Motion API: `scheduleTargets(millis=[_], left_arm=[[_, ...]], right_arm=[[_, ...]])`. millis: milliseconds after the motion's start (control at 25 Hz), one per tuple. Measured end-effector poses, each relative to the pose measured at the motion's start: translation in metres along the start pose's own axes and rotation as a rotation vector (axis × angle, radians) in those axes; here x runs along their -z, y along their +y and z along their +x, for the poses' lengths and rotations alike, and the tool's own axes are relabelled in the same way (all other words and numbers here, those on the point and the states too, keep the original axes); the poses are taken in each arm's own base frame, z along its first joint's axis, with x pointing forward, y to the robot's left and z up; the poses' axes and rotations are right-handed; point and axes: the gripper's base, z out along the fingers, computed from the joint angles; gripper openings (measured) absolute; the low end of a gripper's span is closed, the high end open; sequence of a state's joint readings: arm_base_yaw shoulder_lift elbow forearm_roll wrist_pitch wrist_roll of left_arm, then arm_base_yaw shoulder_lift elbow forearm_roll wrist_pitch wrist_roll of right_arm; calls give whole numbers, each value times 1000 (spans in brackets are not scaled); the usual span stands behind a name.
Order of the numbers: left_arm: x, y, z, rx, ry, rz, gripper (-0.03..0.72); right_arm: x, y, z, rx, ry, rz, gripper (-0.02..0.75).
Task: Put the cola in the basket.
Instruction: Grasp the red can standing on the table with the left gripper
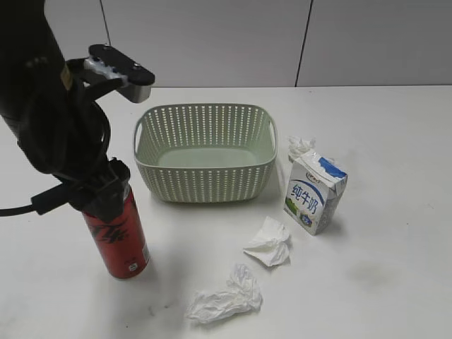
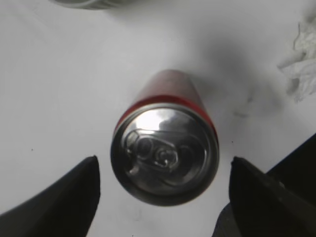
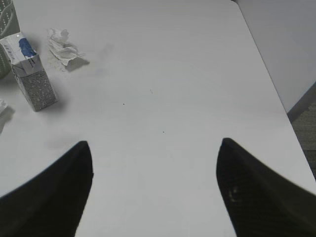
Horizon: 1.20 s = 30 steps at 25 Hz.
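The cola (image 1: 119, 240) is a tall red can with black lettering, standing upright at the front left of the table. Its silver top (image 2: 164, 155) faces the left wrist camera. My left gripper (image 2: 164, 170) is open, directly above the can, with a finger on either side of its top and a gap to each. The pale green perforated basket (image 1: 205, 180) stands behind and to the right of the can, with nothing in it. My right gripper (image 3: 154, 148) is open and empty over bare table, out of the exterior view.
A white-and-blue milk carton (image 1: 315, 192) stands right of the basket. Crumpled tissues lie behind it (image 1: 301, 146), in front of the basket (image 1: 270, 242) and near the front edge (image 1: 224, 297). The table's right edge (image 3: 276, 84) shows in the right wrist view.
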<state>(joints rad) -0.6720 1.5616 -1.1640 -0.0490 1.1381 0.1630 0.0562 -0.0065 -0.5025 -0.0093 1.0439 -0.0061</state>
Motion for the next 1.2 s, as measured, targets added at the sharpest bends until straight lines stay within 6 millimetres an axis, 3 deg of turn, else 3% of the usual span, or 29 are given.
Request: scheduleTargets(millis=[400,720,1000,1200], left_arm=[[-17,2,-12,10,-15,4,628],[-43,4,-18,14,53,13,624],[-48,3,-19,25,65,28,538],[-48,2,-20,34,63,43,531]], right_arm=[[0,0,0,0,0,0,591],[0,0,0,0,0,0,591],[0,0,0,0,0,0,591],[0,0,0,0,0,0,591]])
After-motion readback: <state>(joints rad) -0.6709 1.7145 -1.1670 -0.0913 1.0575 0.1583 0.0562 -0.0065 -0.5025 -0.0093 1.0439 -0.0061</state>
